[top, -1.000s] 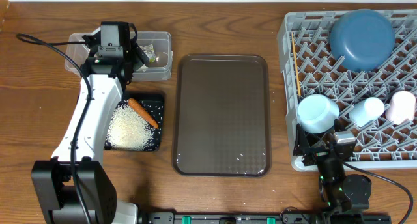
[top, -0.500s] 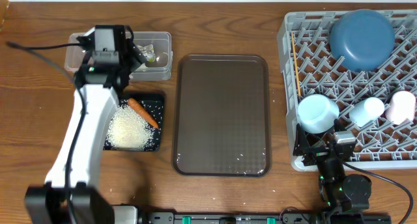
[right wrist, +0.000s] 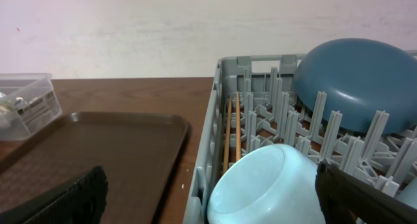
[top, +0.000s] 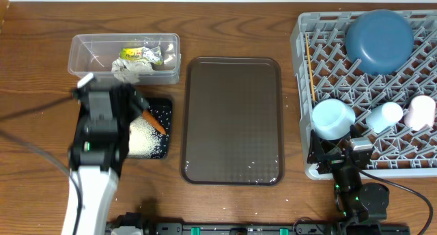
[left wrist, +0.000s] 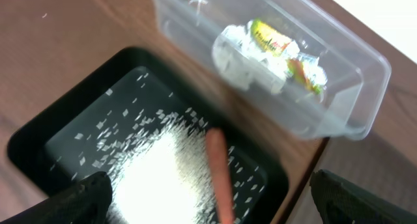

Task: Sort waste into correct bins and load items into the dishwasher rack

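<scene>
Overhead view, left arm blurred above the shallow black tray (top: 166, 105) of rice grains (top: 142, 141) and orange carrot (top: 154, 123), left tool (left wrist: 208, 185) spread wide and empty, crumpled tissues (top: 130, 70) and printed wrapper (top: 136, 54) in clear tub (top: 85, 47) far left, right tool (right wrist: 208, 178) spread at the grey pegged rack (top: 305, 91)

Clear glossy plastic tub (top: 92, 54), matt grey plastic rack (top: 311, 102), wooden chopsticks (top: 311, 74)

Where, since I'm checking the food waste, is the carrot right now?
On the overhead view's left side, the carrot lies in the black tray beside the rice pile, on the near side of the clear tub.
</scene>
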### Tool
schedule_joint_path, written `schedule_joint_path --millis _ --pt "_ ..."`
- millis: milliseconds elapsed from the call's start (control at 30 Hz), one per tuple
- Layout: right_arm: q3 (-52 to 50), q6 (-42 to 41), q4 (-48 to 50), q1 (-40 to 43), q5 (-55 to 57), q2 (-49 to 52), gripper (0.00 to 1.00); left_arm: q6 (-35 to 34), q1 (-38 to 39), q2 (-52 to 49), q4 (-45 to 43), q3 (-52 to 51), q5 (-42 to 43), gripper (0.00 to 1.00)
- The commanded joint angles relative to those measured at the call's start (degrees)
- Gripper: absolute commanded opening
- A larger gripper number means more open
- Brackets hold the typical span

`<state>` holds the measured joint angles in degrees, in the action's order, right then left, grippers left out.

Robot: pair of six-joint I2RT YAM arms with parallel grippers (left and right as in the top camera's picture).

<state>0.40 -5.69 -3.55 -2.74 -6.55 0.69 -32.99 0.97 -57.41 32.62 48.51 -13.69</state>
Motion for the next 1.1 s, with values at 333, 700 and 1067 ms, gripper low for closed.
schedule_joint_path --millis 333,700,1067 --pt "-0.1 -0.7 -0.3 1.1 0.3 -0.4 0.99 -0.3 1.1 27.5 -6.4 -24.0 -3.3 1.00" --pt "-0.1 -0.7 -0.3 1.1 0.3 -0.4 0.99 8.4 2.2 42.4 -21.5 -36.5 -0.1 0.99" --pt "-0.1 -0.7 -0.3 1.1 0.3 -0.4 0.99 21.0 2.2 51.9 -28.6 -43.2 4.3 1.00"
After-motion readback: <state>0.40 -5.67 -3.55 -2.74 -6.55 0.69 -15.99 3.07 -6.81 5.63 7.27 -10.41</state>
